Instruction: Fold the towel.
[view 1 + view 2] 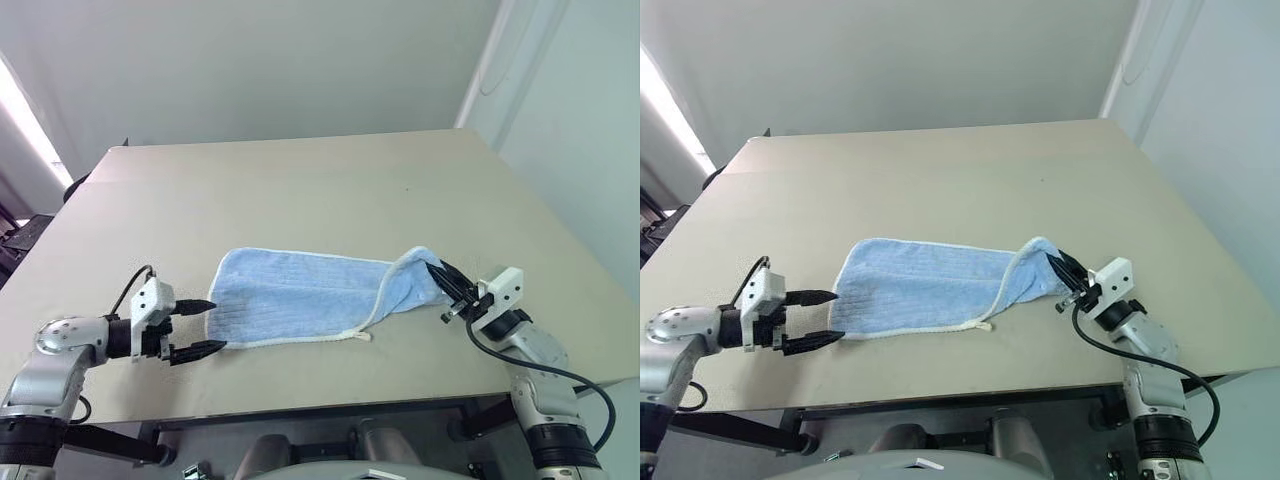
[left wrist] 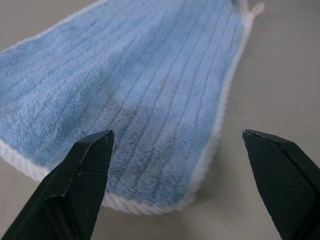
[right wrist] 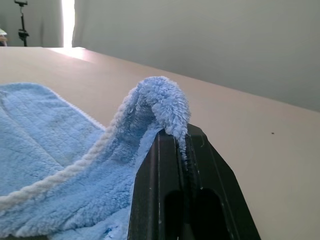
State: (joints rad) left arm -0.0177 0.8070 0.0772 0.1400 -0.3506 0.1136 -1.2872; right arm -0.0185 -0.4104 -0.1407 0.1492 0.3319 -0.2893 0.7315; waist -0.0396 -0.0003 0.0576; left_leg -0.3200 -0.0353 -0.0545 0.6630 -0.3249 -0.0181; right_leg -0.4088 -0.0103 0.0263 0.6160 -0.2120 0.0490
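Left eye view shows the left gripper close to the near edge of the desk, toward its left side, with its jaws spread wide apart and nothing between them. The two black fingers stand either side of the nearest corner of the towel, just short of it and not touching. Toward the right side of the same near edge, the right gripper has its jaws clamped tight on the towel's other end, pinching a fluffy fold that bulges up above the fingertips. From that raised end the light-blue cloth slopes down and lies flat, ribbed side up, stretched across the near middle of the desk between the two grippers. Its white stitched edging runs along the side facing the near edge and loops up toward the clamped end. Beyond the towel the desk runs on to its far edge.
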